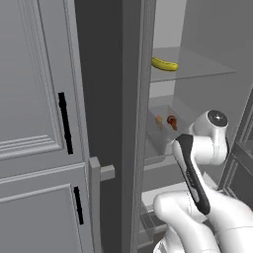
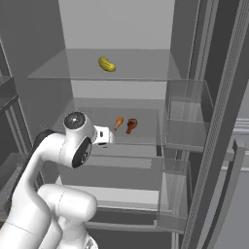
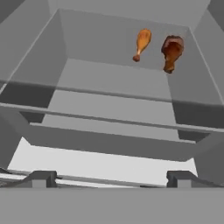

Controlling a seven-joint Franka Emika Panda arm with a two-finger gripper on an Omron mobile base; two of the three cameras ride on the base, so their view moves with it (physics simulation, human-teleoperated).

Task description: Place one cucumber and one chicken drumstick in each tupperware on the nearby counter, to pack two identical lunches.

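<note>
My gripper [image 3: 109, 179] stands spread wide and holds nothing. Ahead of it, two chicken drumsticks [image 3: 142, 43] lie side by side, just apart, on the middle glass shelf [image 2: 97, 114]. One cucumber [image 2: 107, 64] rests on the upper shelf [image 2: 58, 70].

1 cucumber [image 2: 107, 64] on upper shelf [image 2: 58, 73], 2 chicken drumsticks [image 2: 125, 124] side by side below

Before me an open fridge [image 2: 116, 29] with glass shelves [image 2: 63, 68] and clear door bins [image 2: 187, 131]; grey panelled cabinet doors [image 1: 29, 99] with black bar handles [image 1: 65, 122] beside it.
</note>
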